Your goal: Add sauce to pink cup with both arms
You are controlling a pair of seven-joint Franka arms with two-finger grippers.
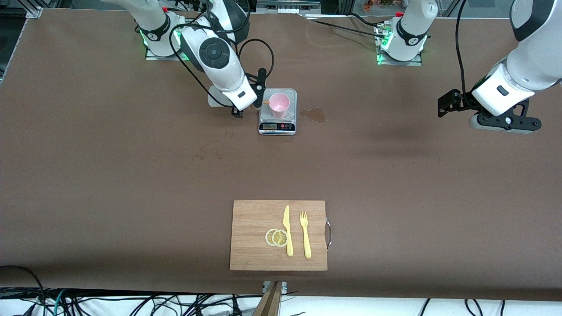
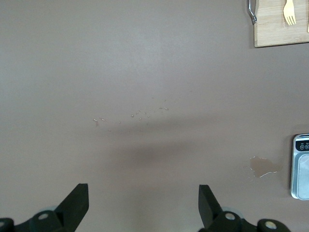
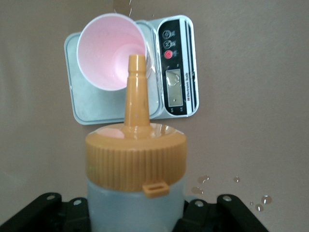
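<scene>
The right claw (image 1: 257, 102) is clamped on the sauce (image 3: 136, 193), tipping its orange nozzle toward the pink cup (image 1: 279, 104), which stands on the grey scale (image 1: 277, 125). The left claw (image 2: 143, 203) waits spread wide and empty above bare table (image 1: 395, 166)

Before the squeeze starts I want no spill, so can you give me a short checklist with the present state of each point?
1. Small frosted-white squeeze bottle with orange cap gripped by right gripper, jaws shut on its body: ok.
2. Pale pink tapered plastic cup upright on the grey kitchen scale: ok.
3. Orange nozzle aimed at the cup's mouth: ok in the right wrist view; whether the tip is over the rim: cannot tell.
4. Cup empty of sauce: ok, only pink walls show.
5. Left gripper open over bare table toward the left arm's end, steadying nothing: not ok for a two-arm pour.
6. Wet stain on the table beside the scale: not ok.
</scene>
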